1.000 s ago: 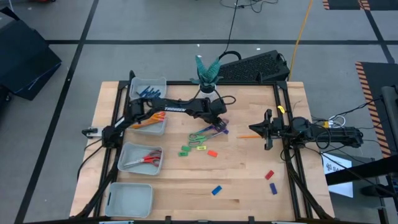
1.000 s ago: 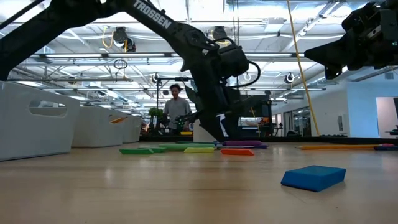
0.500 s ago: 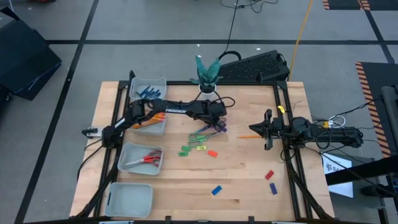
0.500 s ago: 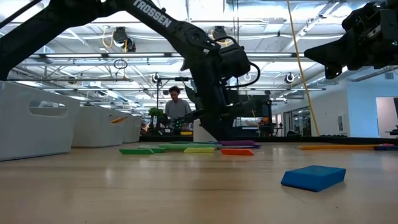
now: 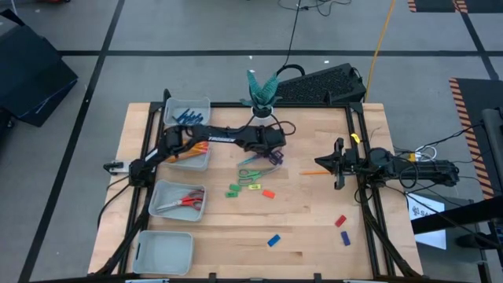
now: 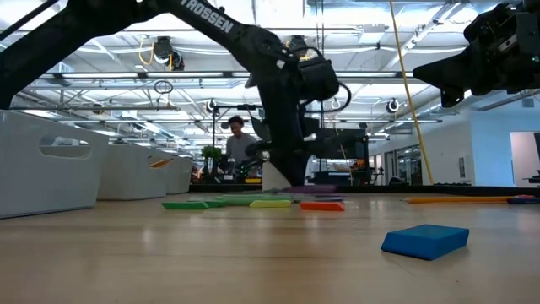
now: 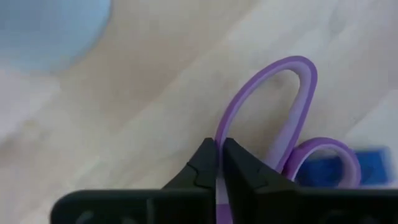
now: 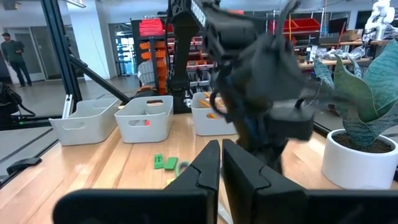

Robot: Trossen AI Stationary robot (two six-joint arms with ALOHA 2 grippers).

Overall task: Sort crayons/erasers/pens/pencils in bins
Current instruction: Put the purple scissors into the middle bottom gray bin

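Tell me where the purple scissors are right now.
In the high view, the purple scissors lie near the table's middle, just in front of the white plant pot; the left tool is shut on one handle.

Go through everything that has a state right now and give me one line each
left gripper: shut on the purple scissors, low at table centre.
right gripper: fingers shut, empty, raised at the table's right side.
nearest bin: empty.
second bin: holds red-handled scissors.
orange pencil: lying loose on the table.
blue eraser: flat on the table.
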